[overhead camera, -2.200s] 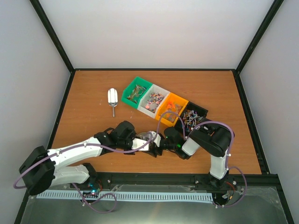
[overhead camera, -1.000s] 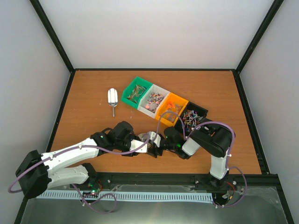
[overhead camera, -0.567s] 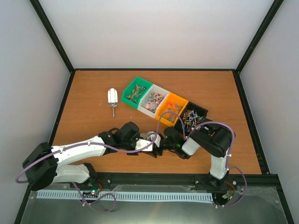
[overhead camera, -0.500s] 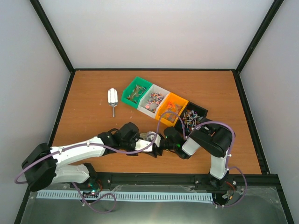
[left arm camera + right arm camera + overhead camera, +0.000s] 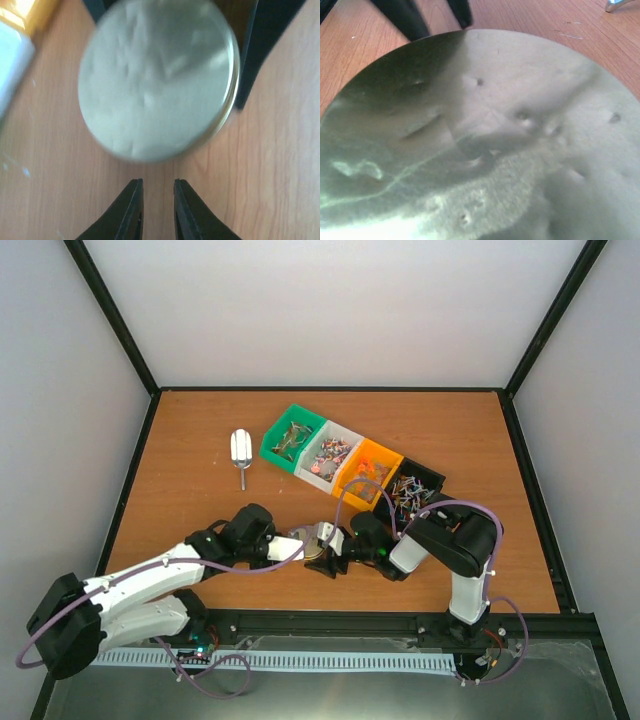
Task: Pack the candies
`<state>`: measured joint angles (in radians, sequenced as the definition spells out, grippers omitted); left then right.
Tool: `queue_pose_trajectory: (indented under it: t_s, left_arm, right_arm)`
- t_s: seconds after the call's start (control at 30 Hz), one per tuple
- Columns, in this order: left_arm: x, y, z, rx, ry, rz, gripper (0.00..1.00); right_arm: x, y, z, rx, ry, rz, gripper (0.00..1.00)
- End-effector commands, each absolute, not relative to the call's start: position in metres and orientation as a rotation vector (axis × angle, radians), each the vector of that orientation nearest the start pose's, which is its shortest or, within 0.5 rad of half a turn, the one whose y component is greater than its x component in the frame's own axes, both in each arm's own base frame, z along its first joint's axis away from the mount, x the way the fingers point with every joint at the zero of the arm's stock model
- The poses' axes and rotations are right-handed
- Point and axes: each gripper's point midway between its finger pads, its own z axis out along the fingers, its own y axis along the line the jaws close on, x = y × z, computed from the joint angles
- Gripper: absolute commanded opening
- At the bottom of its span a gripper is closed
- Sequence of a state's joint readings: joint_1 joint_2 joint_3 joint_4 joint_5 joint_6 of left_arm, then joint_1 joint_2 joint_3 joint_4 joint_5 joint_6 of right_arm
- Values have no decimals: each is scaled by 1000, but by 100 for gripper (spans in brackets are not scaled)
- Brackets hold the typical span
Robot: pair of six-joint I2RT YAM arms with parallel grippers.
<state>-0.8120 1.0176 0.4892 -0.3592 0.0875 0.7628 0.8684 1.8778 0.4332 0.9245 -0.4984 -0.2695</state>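
Now, left gripper (image 5: 157, 185): fingers drawn nearly together with only a thin slit between, nothing in them. The tips sit just short of the round tin (image 5: 155, 80), not touching.
change: a moment ago those fingers stood wider and right at the tin. The arm has since pulled back toward the lower left of the top view.
right gripper (image 5: 328, 548): jaws wide, one dark finger on each side of the tin's rim. It appears to hold the tin and has not moved.
tin: lower centre of the top view, dented silver face turned toward the left wrist camera. It looks lidded, though blur leaves that unsure.
candies (image 5: 330, 452): all in the four bins (image 5: 272, 452), upper centre, well apart from the tin.
scoop (image 5: 241, 448): left of the bins, untouched.
reading: the left's try at the lid likely slipped. Packing has not begun and another grasp is needed.
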Motion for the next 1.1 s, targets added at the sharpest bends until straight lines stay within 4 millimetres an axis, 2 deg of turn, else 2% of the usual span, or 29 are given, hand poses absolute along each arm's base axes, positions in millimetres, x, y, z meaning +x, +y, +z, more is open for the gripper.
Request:
queue_pose_trajectory:
  t_s: [0.0,0.07,0.13,0.23,0.3,0.53,0.67,0.77,0.83,0.93,1.07]
  left_arm:
    - [177,-174,56,1810,1815,-12,21]
    - [170,-171,61,1812,1817,-35,21]
    - [162,-176,74,1802,1787,-101,23]
    - [155,-192,103,1748,1723,-229,37]
    - [153,-204,114,1736,1705,-284,39]
    - [160,-256,122,1744,1611,-354,39]
    - [165,-276,116,1771,1593,-352,39]
    - [170,-277,104,1788,1609,-319,38]
    - [172,-273,94,1810,1627,-280,33]
    - [173,-257,77,1846,1653,-192,29]
    - [172,-233,64,1855,1656,-101,24]
  right_arm:
    - [167,336,-5,-1486,1689,893,45]
    - [166,335,-6,-1485,1695,894,45]
    - [167,335,-5,-1481,1695,892,45]
    - [168,337,-5,-1473,1701,897,45]
    - [169,337,-5,-1468,1703,900,45]
    - [169,338,-5,-1464,1707,903,45]
    - [170,339,-5,-1461,1707,901,45]
    - [171,339,-4,-1459,1706,898,45]
    - [171,339,-4,-1460,1703,896,45]
    - [168,338,-4,-1471,1695,906,45]
    - [165,338,-3,-1484,1681,918,45]
